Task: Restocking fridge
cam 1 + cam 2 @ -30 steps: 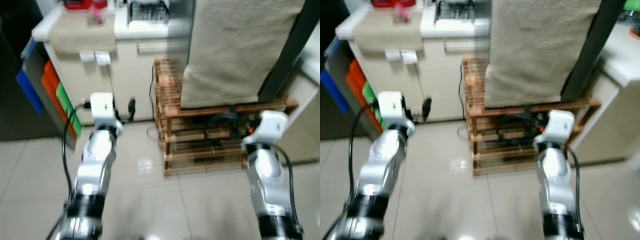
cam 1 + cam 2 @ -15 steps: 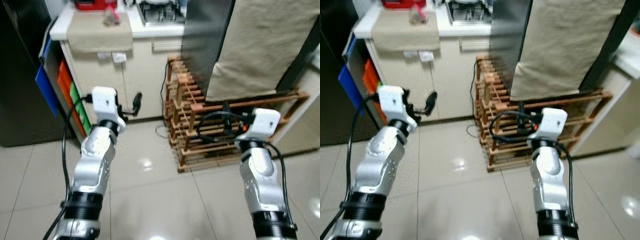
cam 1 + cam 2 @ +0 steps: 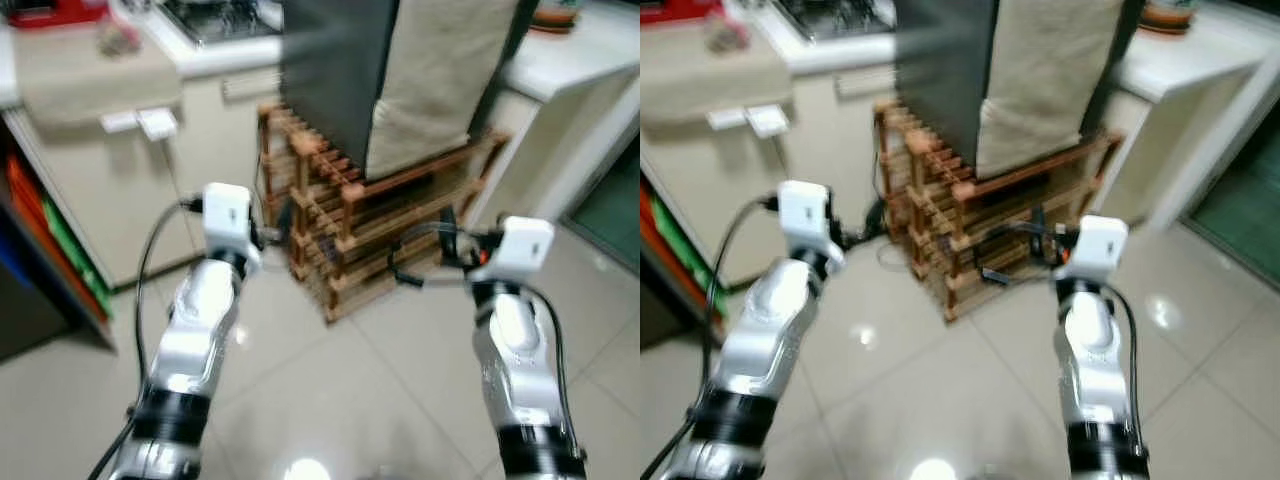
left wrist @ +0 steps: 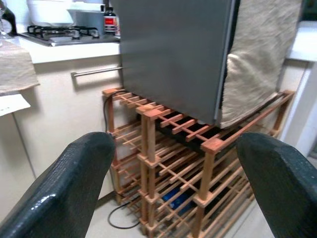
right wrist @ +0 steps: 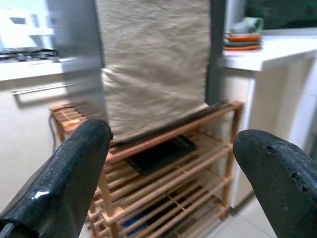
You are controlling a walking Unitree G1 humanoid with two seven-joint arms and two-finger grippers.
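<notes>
Arms raised forward, left gripper (image 4: 173,183) spread empty, right gripper (image 5: 171,173) spread empty, facing wooden rack (image 3: 370,235).

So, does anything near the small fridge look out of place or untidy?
Two things look unusual. A beige cloth hangs over the front of the grey fridge, which stands on a low wooden rack. Black cables trail loosely on the floor beside the rack. Nothing looks spilled or broken. Both grippers are open and hold nothing.

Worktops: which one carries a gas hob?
The worktop on the robot's left, over the cabinet with the bar handle; the other worktop holds stacked bowls.
</notes>
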